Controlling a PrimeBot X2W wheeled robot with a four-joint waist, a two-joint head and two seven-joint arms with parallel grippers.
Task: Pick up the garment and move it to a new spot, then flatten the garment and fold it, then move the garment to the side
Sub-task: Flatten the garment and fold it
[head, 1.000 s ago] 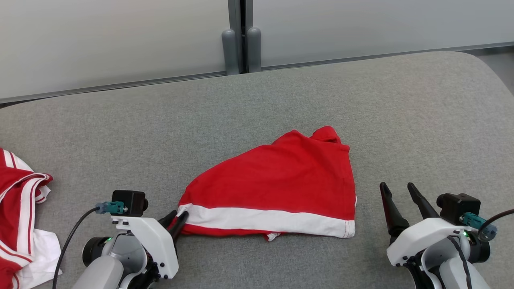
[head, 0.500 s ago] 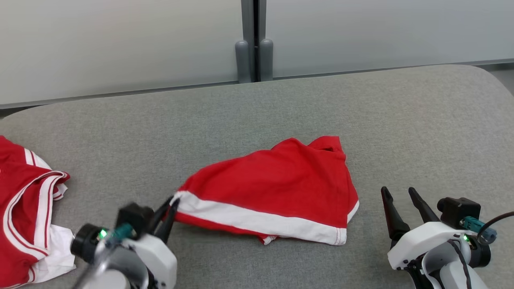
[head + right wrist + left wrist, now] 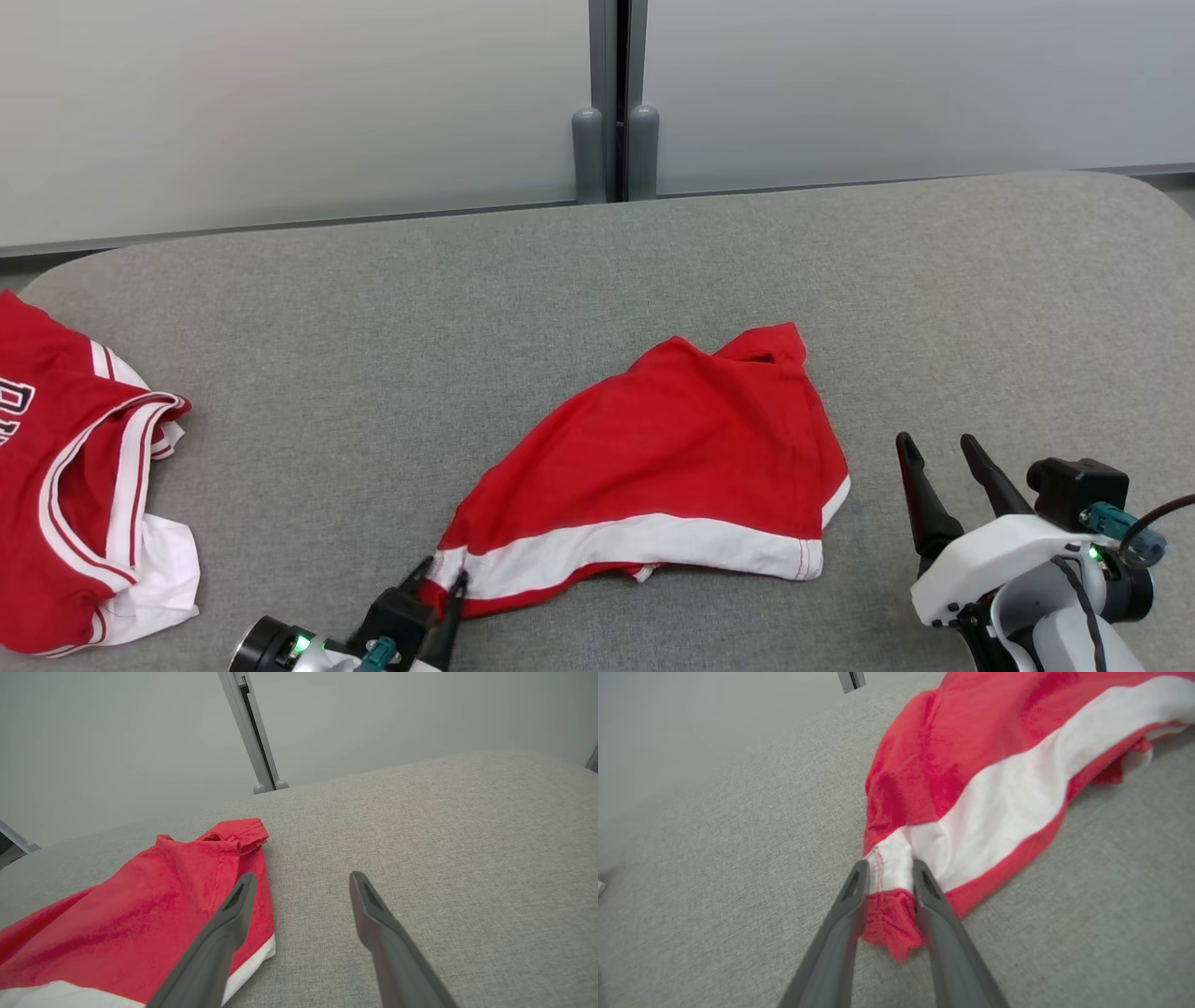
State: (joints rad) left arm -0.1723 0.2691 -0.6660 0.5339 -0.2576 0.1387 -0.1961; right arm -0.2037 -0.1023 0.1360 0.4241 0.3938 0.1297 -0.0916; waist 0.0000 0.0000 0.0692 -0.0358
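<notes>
A red garment (image 3: 672,467) with a white band along its near hem lies crumpled in the middle of the grey padded surface (image 3: 373,308). My left gripper (image 3: 439,583) sits at the garment's near left corner, shut on it. In the left wrist view the garment (image 3: 994,765) has the end of its white band pinched between the two dark fingers of the left gripper (image 3: 889,875). My right gripper (image 3: 938,448) stands open just right of the garment, holding nothing. In the right wrist view the right gripper (image 3: 301,879) hovers beside the garment's (image 3: 163,896) right edge.
Another red and white garment (image 3: 84,504) lies bunched at the left edge of the surface. A pale wall with a grey post (image 3: 611,140) runs along the far edge. Bare grey padding lies behind and to the right of the garment.
The head camera has shifted, sliding the whole scene right and down. My left gripper has closed on the garment's near left corner and drawn it toward me. The right gripper has stayed put and open.
</notes>
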